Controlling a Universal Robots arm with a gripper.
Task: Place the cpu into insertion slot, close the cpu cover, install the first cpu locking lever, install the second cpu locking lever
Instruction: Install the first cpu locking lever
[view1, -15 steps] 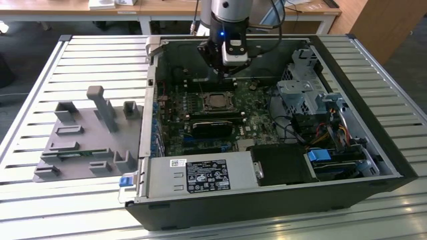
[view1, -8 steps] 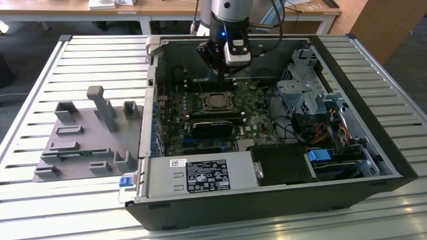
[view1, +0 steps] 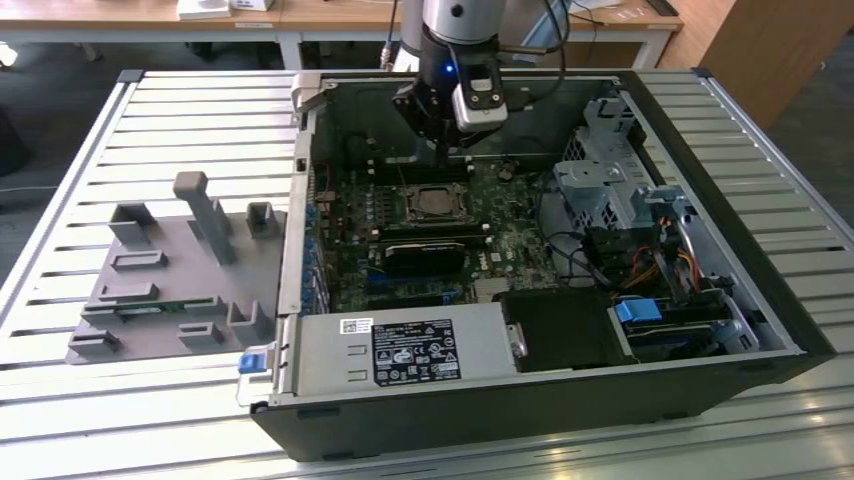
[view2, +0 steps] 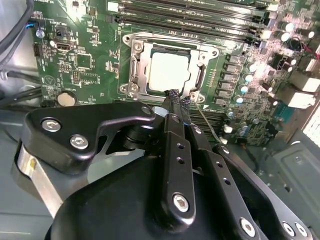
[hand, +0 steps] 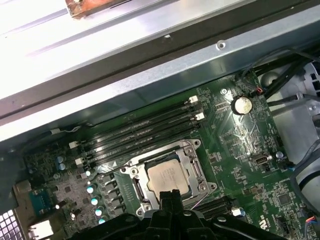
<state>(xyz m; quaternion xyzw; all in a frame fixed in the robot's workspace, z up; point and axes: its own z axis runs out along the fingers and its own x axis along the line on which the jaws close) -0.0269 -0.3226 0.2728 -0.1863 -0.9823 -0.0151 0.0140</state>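
The cpu (view1: 431, 204) in the exterior view was a small dull grey square, lying flat in the middle of the green circuit board (view1: 350, 250) inside the open computer case (view1: 534, 400), which stood on the slatted bench (view1: 200, 120). The claw (view1: 451, 160) hung just above the board, on the far side of the chip. Its tips were too small there to judge. A grey plastic fixture (view1: 167, 280) lay on the bench at the exterior view's left of the case.

In the second wrist view the cpu (view2: 169, 70) had a pale, slightly shiny top and sat in the insertion slot (view2: 170, 49), of which only a dark strip showed. The cpu cover (view2: 134, 62) lay flat around it as a silvery frame. The claw (view2: 179, 98) was narrow, its tips almost touching at the corner of the frame. They pinched nothing. A thin metal lever (view2: 205, 122) ran beside them, partly hidden by the black fingers.

In the first wrist view the cpu (hand: 167, 176) lay under the frame (hand: 134, 175), and the claw (hand: 170, 196) covered its near edge.
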